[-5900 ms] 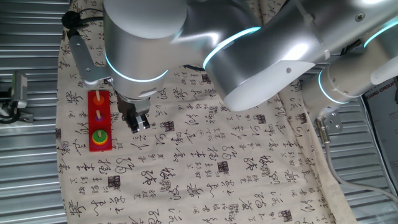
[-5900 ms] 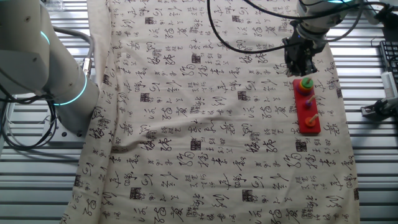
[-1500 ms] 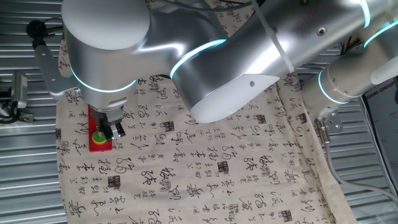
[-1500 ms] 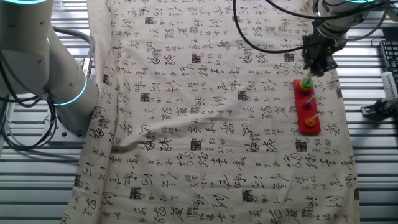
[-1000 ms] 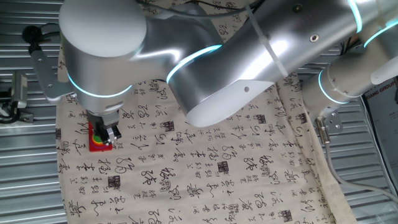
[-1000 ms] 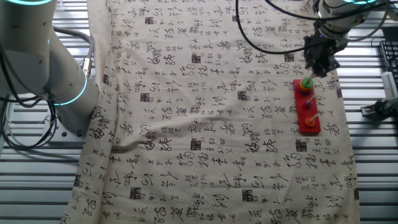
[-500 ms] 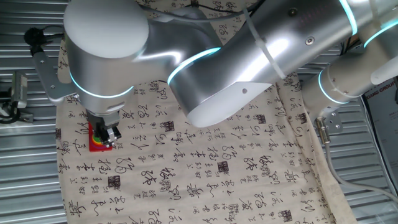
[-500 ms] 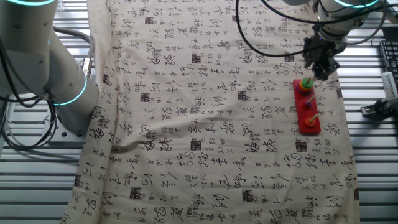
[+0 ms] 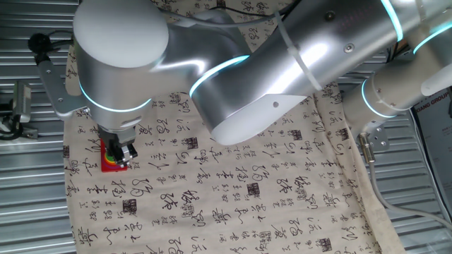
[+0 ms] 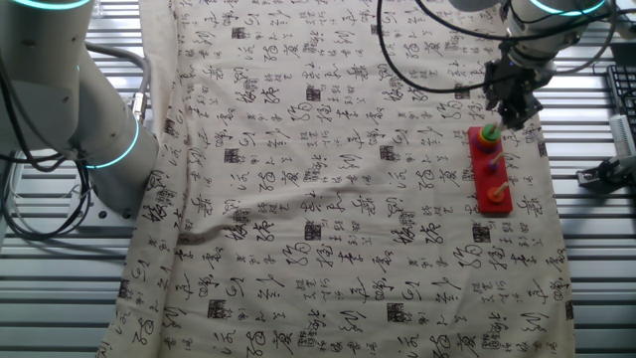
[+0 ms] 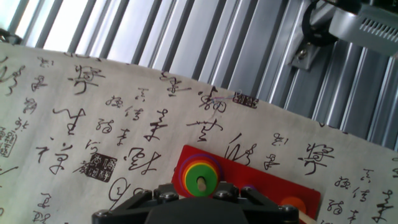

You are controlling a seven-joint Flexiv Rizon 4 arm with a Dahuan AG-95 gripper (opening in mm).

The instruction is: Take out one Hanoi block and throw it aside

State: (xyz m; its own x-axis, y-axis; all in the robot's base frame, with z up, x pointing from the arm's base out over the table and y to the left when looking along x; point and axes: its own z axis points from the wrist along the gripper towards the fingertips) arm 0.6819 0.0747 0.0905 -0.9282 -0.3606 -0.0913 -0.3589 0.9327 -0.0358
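The green Hanoi block (image 11: 191, 180) sits on top of a stack of wider coloured discs, threaded on the end peg of the red base (image 11: 264, 186). My gripper (image 11: 199, 196) is open, right above the stack, with one finger (image 11: 166, 194) on each side of the green block. In one fixed view the gripper (image 9: 124, 151) partly hides the block, and only a corner of the base (image 9: 107, 163) shows. In the other fixed view the block (image 10: 487, 131) shows just below the gripper (image 10: 513, 107), at the far end of the base (image 10: 494, 189).
A cloth printed with black characters (image 10: 328, 179) covers the table, and its edge lies close behind the base (image 11: 205, 81). Ribbed metal (image 11: 205, 37) lies beyond that edge. Two more pegs (image 10: 495, 167) on the base carry small pieces. A metal bracket (image 11: 323, 31) stands off the cloth.
Since 1.5 s ago the gripper has moved over the end of the base, partly covering the green block in one fixed view. In the last half second it has barely moved.
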